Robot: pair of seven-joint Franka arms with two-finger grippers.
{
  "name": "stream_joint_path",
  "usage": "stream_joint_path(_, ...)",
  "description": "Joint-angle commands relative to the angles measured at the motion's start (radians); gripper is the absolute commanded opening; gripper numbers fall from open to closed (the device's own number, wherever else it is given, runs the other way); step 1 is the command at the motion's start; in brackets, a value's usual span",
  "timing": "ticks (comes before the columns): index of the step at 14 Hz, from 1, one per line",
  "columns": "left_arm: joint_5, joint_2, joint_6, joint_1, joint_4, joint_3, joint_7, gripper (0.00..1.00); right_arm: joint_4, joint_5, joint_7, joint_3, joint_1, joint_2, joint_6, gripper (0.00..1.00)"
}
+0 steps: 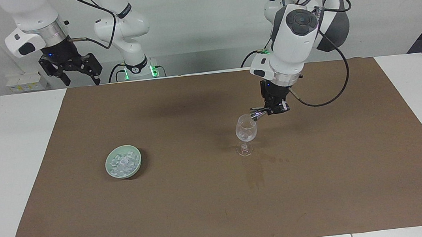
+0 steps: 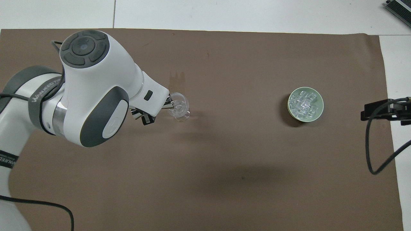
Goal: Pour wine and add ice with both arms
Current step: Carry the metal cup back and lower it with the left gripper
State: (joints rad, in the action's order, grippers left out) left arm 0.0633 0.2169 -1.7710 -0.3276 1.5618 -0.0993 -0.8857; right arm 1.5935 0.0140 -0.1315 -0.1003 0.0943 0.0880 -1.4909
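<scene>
In the overhead view the left gripper [image 2: 148, 116] is largely covered by the wrist of its own arm, and only the black fingertips of the right gripper [image 2: 382, 110] enter at the frame's edge. What the left gripper is clamped on is a small shiny metal measuring cup [image 1: 256, 113], seen best in the facing view; its contents cannot be made out, and no stream can be discerned. One wine glass [image 1: 246, 132] is seen, standing upright on a brown mat [image 1: 204, 198] toward the left arm's end of the table, with the cup's mouth held just above its rim. The cup's long axis is laid nearly level, tilted slightly down toward the glass. One pale green bowl [image 1: 110, 169] is placed toward the right arm's end of the table, well apart from the glass, and the ice [image 1: 123, 162] is heaped in it; the cubes are too many and too crowded to be counted. Whether anything lies inside the glass cannot be told. The right gripper [image 1: 76, 79] is held high with its fingers spread, empty, waiting over the mat's side edge. Faint damp stains [image 1: 255, 175] are seen on the mat beside the glass's foot.
</scene>
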Motion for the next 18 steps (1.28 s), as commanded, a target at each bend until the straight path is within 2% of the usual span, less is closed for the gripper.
stream_joint_path(1, 0.062, 0.009, 0.039, 0.086, -0.031, 0.0, -0.123, 0.0, 0.016, 0.004, 0.012, 0.001, -0.005, 0.016, -0.014, 1.0)
stream_joint_path(5, 0.251, 0.019, 0.047, 0.267, -0.016, -0.002, -0.446, 0.0, 0.016, 0.004, 0.012, 0.001, -0.005, 0.015, -0.014, 1.0)
stream_joint_path(11, 0.613, 0.126, 0.215, 0.582, 0.006, -0.002, -1.002, 0.0, 0.016, 0.004, 0.012, 0.001, -0.005, 0.015, -0.014, 1.0)
stream_joint_path(15, 0.834, 0.241, 0.353, 0.767, 0.052, -0.01, -1.163, 0.0, 0.016, 0.004, 0.012, 0.001, -0.005, 0.015, -0.014, 1.0)
stream_joint_path(18, 0.955, 0.364, 0.396, 0.826, 0.069, -0.016, -1.324, 0.0, 0.016, 0.004, 0.012, 0.001, -0.005, 0.015, -0.014, 1.0)
